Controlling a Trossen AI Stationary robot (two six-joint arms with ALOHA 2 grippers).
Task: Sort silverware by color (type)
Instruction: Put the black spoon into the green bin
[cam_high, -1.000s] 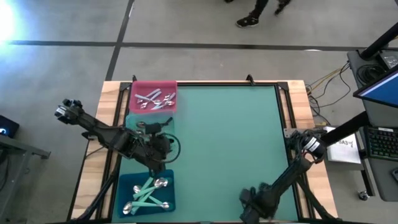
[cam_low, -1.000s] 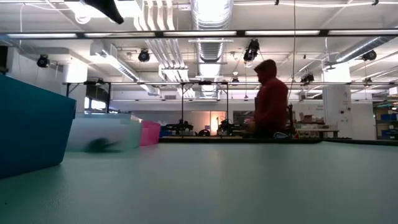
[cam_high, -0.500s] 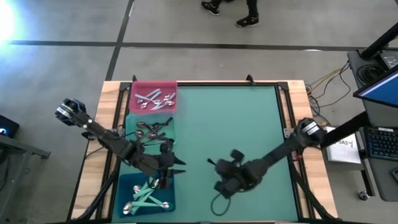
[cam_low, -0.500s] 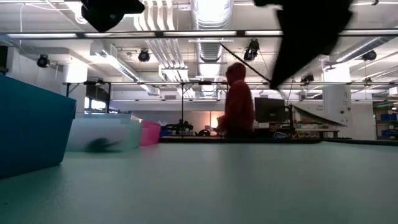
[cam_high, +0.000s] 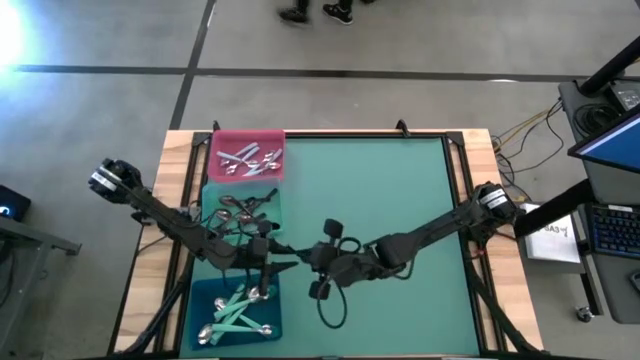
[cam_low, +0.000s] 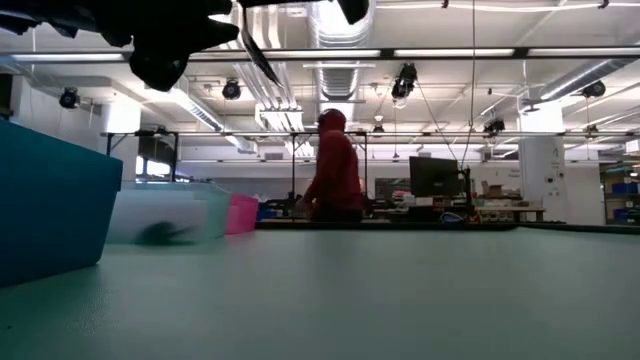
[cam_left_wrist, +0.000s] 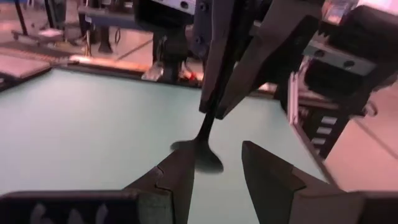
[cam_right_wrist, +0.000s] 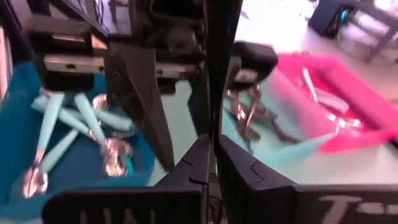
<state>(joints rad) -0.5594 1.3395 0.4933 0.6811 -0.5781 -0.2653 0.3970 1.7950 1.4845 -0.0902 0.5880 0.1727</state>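
A black-handled spoon (cam_left_wrist: 200, 152) hangs in the air between my two grippers, above the table just right of the trays. My right gripper (cam_high: 302, 257) (cam_right_wrist: 212, 155) reaches in from the right and is shut on it. My left gripper (cam_high: 285, 262) (cam_left_wrist: 217, 168) faces it from the left, open. Its fingers stand on either side of the spoon's head, and whether one touches it cannot be told. White-handled pieces lie in the pink tray (cam_high: 214, 140), black-handled ones in the middle tray (cam_high: 207, 205), and mint-handled ones in the blue tray (cam_high: 200, 300). My right gripper pinches the spoon's thin black handle (cam_right_wrist: 212, 127) between its two fingers, coming level from the table's right side. The spoon sticks out forward past the fingertips toward my left gripper, head (cam_left_wrist: 202, 157) foremost. It is lifted clear of the table.
The three trays stand in a column along the table's left edge, seen in the low view as blue (cam_low: 50, 210), clear (cam_low: 165, 215) and pink (cam_low: 240, 213). The green mat (cam_high: 400, 200) stretches to the right of them. A person in a red hoodie (cam_low: 335, 170) walks beyond the far edge.
My right gripper has swept from the table's near edge toward the left, up to my left gripper. My left gripper has moved from over the middle tray toward the near edge and right. The person behind the table has walked leftward.
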